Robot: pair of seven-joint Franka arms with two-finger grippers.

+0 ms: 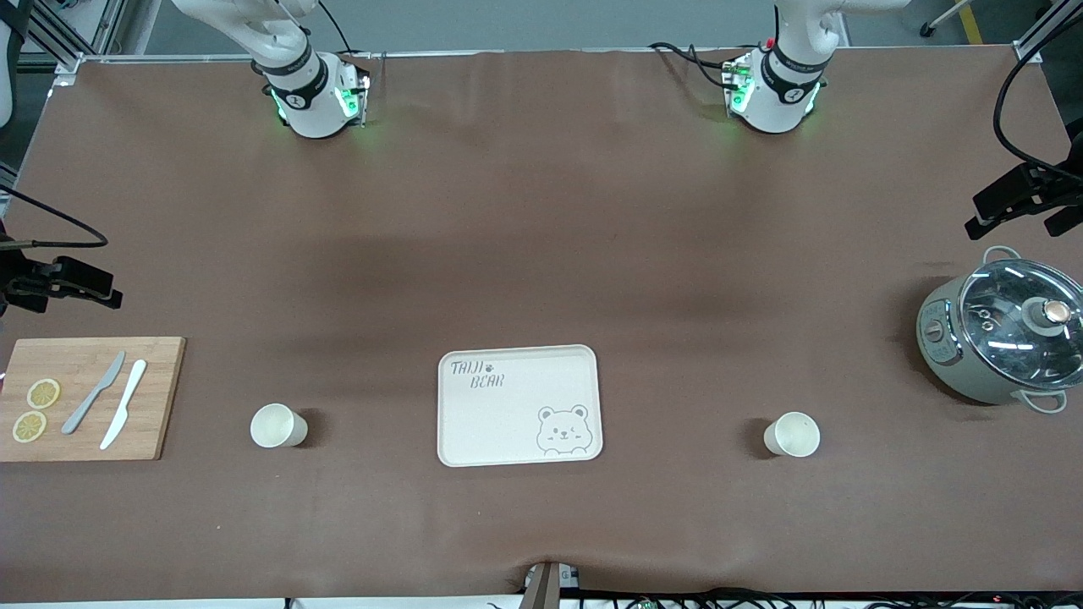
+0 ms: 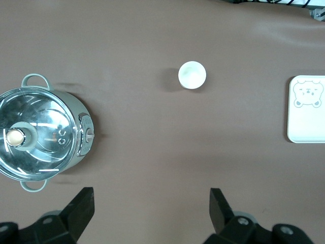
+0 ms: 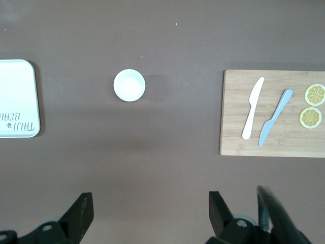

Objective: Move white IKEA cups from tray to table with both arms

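Note:
Two white IKEA cups stand upright on the brown table, one on each side of the cream bear tray [image 1: 518,406]. One cup [image 1: 277,425] is toward the right arm's end and shows in the right wrist view [image 3: 129,85]. The other cup [image 1: 793,434] is toward the left arm's end and shows in the left wrist view [image 2: 192,74]. My left gripper [image 2: 151,203] is open and empty, high over bare table. My right gripper [image 3: 150,206] is open and empty, high over bare table. In the front view the arm bases show; both grippers are at the side edges of that view.
A wooden cutting board [image 1: 89,397] with two knives and two lemon slices lies at the right arm's end. A grey pot with a glass lid [image 1: 1007,330] stands at the left arm's end. My black grippers are at both table ends.

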